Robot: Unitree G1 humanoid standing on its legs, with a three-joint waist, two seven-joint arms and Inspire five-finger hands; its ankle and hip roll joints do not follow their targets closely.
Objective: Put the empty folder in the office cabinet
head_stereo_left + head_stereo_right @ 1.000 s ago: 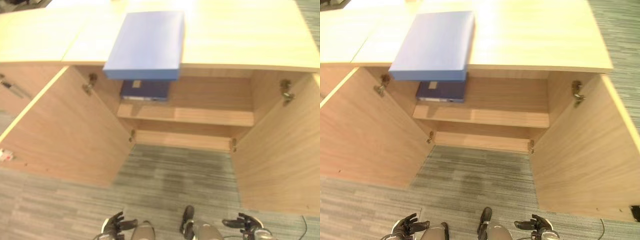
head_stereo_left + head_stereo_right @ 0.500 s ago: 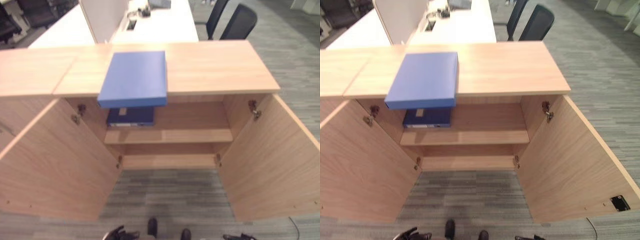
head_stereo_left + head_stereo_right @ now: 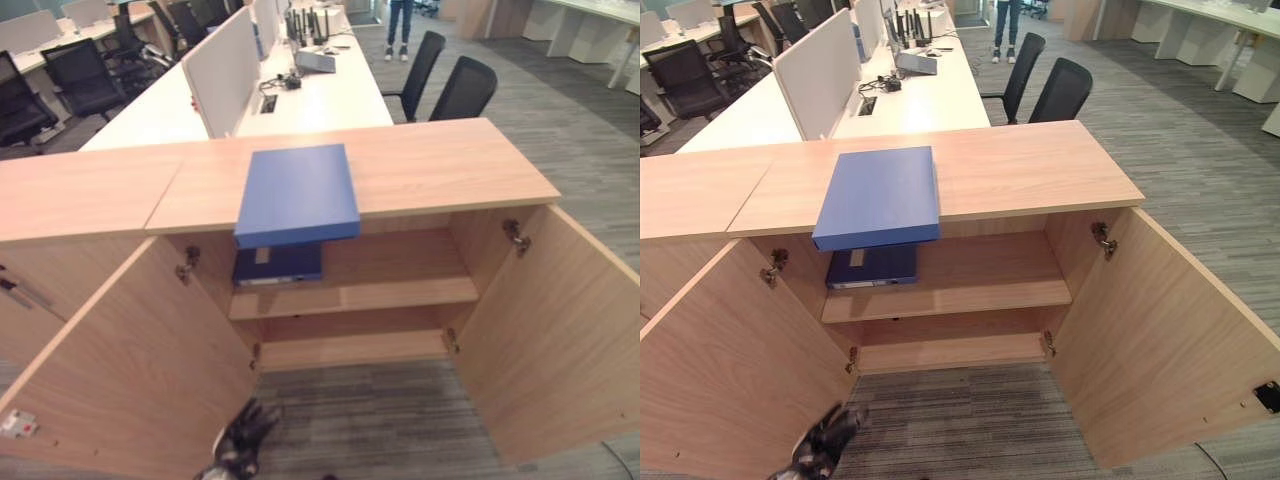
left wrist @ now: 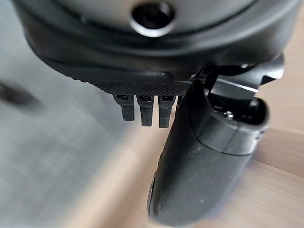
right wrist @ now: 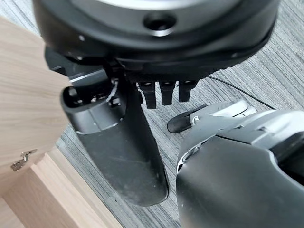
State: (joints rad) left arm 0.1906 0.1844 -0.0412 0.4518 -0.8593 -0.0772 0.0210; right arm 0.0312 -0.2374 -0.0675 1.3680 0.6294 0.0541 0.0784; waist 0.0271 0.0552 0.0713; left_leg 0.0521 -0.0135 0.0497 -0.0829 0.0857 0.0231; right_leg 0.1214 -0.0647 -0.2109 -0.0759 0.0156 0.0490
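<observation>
Office cabinet (image 3: 350,190) top: blue folder (image 3: 296,193) | left hand (image 3: 243,440) relaxed | right hand (image 5: 123,142) relaxed

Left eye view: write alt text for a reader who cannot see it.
A blue folder lies on top of an open wooden cabinet, overhanging its front edge above a darker folder on the upper shelf. Both doors stand open, and the left hand hangs low before the left door. Desks and chairs stand behind.

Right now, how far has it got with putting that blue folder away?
Done: both cabinet doors stand open. In hand: nothing; the left hand hangs low and open, empty. Left: the blue folder lies on the cabinet top, above the shelf holding a darker folder.
</observation>
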